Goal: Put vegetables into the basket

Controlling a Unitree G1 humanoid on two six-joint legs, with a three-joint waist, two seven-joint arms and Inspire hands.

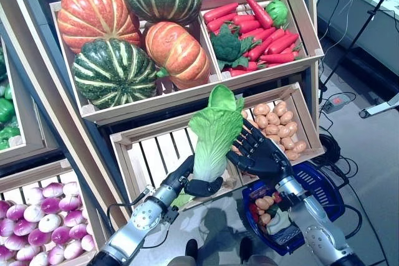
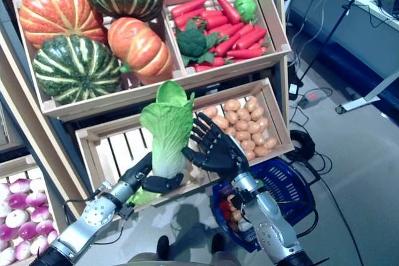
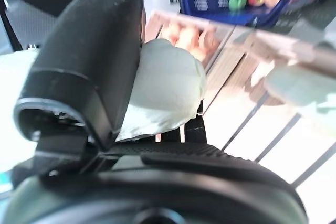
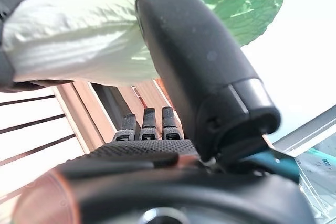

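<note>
Below, grey floor, blue basket, slatted wooden crates, pumpkins

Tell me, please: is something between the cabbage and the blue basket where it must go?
Yes. The right hand is open beside the cabbage, on the side toward the basket. The left hand holds the cabbage by its base. Nothing else visible blocks the way.
</note>
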